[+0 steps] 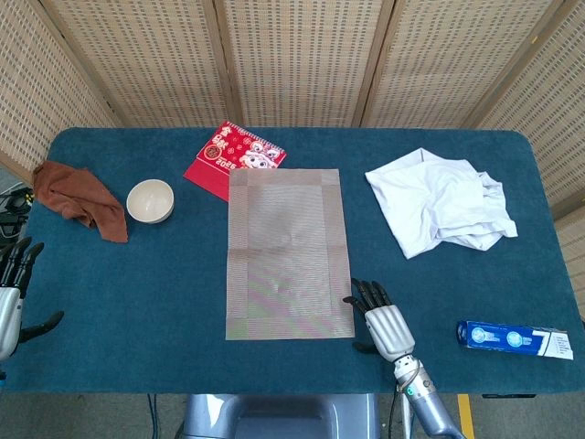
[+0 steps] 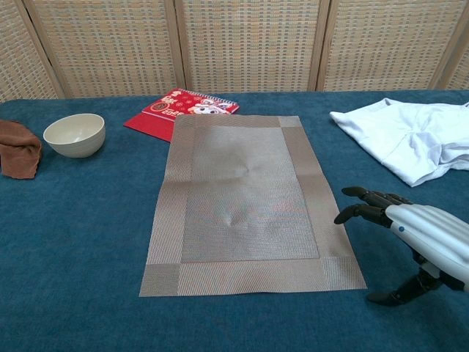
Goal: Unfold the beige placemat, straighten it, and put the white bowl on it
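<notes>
The beige placemat (image 1: pixel 288 251) (image 2: pixel 245 202) lies unfolded and flat in the middle of the blue table, long side running away from me. The white bowl (image 1: pixel 150 200) (image 2: pixel 74 135) stands upright on the table at the left, apart from the mat. My right hand (image 1: pixel 382 322) (image 2: pixel 410 235) hovers just off the mat's near right corner, fingers spread and holding nothing. My left hand (image 1: pixel 9 297) shows only at the left edge of the head view, fingers apart and empty, well short of the bowl.
A red booklet (image 1: pixel 234 157) (image 2: pixel 181 108) lies tucked under the mat's far left corner. A brown cloth (image 1: pixel 80 198) (image 2: pixel 18 149) lies left of the bowl. Crumpled white fabric (image 1: pixel 441 202) (image 2: pixel 407 136) fills the right side. A blue tube box (image 1: pixel 514 338) lies near the right front edge.
</notes>
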